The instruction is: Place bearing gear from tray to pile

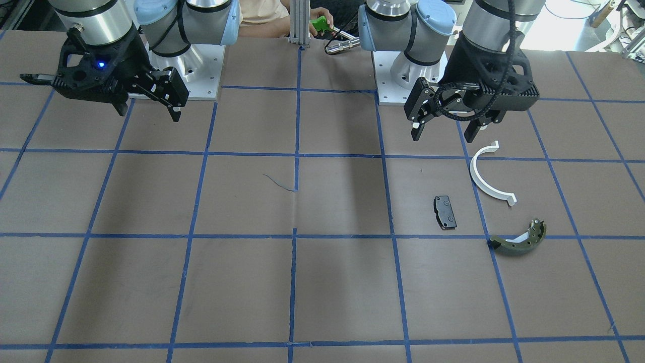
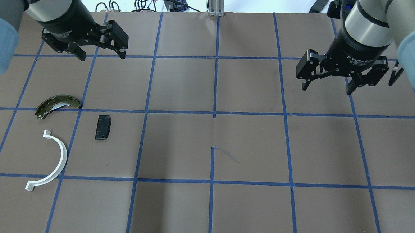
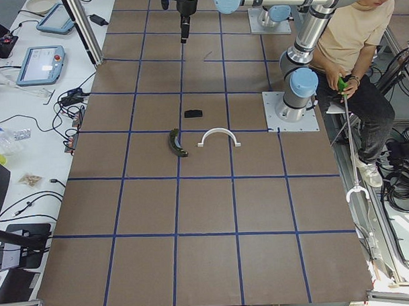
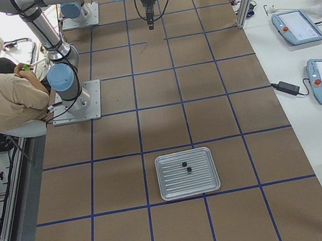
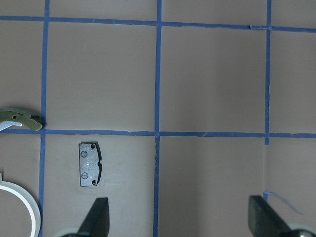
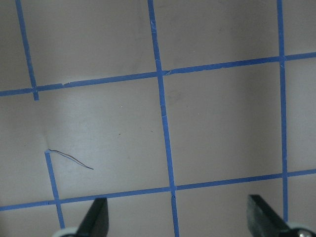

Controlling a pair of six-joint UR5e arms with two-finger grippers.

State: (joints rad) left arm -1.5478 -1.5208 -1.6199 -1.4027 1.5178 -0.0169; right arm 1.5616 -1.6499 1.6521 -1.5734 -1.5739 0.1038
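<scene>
**A:** Front-facing view first. What's on the desk (image 1: 322, 292)?

**B:** Left gripper (image 1: 443, 133) hangs above it near its arm's base. Fingers (image 1: 416, 132) spread wide, nothing between them. Right gripper (image 1: 149, 112) across the desk, also spread and bare. The pile (image 1: 446, 207) lies near the left gripper: white half-ring (image 1: 473, 176), black brake pad (image 1: 445, 216), olive brake shoe (image 1: 511, 248). All three lie apart, none touching.

**A:** Overhead?

**B:** One end of the shoe rests on a blue tape line (image 2: 179, 112). The pad is near it, toward the desk's middle. The half-ring lies nearer the robot, its open side facing the desk's left edge. Both grippers hover over the far squares, well apart from each other.

**A:** Left side view?

**B:** The three parts are clustered out from the left arm's base. An operator (image 3: 361, 26) is seated beside the robot. I can't judge the fingers from here.

**A:** Right side view?

**B:** A ribbed metal tray (image 4: 167, 184) sits at the near end of the desk, well apart from both arms. Two small dark pieces (image 4: 182, 165) lie near its middle, just beside each other. They're too small to tell which is the bearing gear.

**A:** Wrist cameras?

**B:** Left wrist: fingertips at the bottom edge, wide apart, bare desk between them. The pad lies ahead of the left fingertip, with the shoe's tip and the ring's arc at the frame's left edge. Right wrist: fingertips wide apart again, over tape lines and a thin dark scratch (image 6: 69, 159).
</scene>
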